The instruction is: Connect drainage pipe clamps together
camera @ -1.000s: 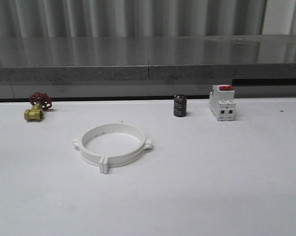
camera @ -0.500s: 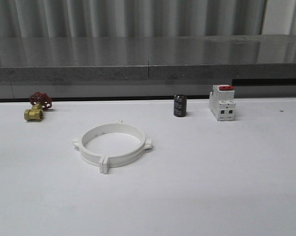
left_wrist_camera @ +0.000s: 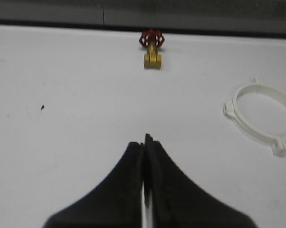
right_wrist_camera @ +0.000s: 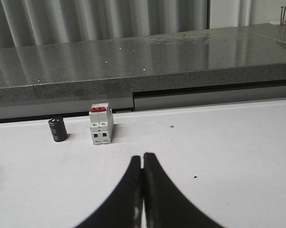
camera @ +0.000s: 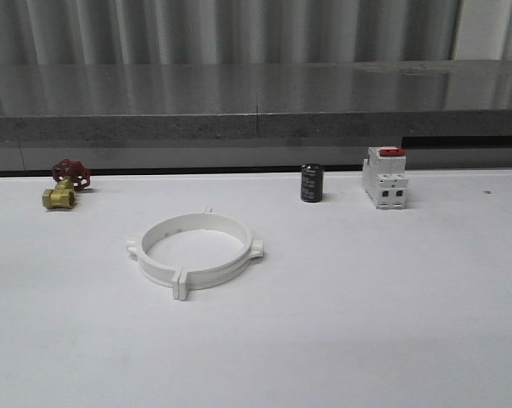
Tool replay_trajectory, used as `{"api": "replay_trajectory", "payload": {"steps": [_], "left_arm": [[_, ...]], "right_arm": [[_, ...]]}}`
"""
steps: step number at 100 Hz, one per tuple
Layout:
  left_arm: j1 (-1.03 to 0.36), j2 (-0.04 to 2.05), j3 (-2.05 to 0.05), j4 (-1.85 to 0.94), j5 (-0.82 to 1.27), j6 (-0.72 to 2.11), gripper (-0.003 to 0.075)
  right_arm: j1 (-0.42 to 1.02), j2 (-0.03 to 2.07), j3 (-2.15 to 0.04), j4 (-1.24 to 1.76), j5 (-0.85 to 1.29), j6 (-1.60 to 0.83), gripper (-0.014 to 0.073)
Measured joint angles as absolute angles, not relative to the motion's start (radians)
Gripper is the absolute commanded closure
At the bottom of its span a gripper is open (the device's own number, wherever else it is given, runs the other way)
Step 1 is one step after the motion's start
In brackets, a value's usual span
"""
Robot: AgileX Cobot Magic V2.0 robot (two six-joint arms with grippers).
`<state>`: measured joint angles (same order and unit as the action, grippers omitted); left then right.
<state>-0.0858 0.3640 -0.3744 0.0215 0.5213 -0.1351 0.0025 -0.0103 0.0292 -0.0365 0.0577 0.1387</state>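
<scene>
The two white drainage pipe clamps [camera: 195,252] lie on the white table as one wide ring with small tabs sticking out at their joints, left of centre in the front view. The same ring [left_wrist_camera: 262,118] lies off to one side in the left wrist view. My left gripper [left_wrist_camera: 144,141] is shut with nothing between its black fingers, well apart from the ring. My right gripper [right_wrist_camera: 142,159] is shut and empty too, hovering over bare table short of the breaker.
A brass valve with a red handwheel [camera: 64,185] sits at the back left. A black cylinder [camera: 311,183] and a white breaker with a red top [camera: 385,177] stand at the back right. A grey ledge [camera: 256,127] runs behind the table.
</scene>
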Motion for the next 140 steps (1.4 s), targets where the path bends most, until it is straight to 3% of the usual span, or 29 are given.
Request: {"api": "replay_trajectory", "payload": {"steps": [17,56,80,140], "left_arm": [[-0.086,0.254,-0.248,0.026,0.315,-0.135,0.0741],[-0.086,0.001,-0.013,0.057,0.189,-0.140,0.0741],[-0.086,-0.004,-0.004,0.071,0.062,-0.140,0.0741],[-0.086,-0.004,-0.004,0.074,0.047,-0.140,0.0741]], "right_arm": [[0.003,-0.010,0.029,-0.037,0.058,0.139,0.0659],[0.003,-0.010,0.029,-0.037,0.058,0.139,0.0659],[0.003,-0.010,0.029,-0.037,0.055,0.139,0.0659],[0.003,-0.010,0.029,-0.037,0.051,0.139,0.0659]]}}
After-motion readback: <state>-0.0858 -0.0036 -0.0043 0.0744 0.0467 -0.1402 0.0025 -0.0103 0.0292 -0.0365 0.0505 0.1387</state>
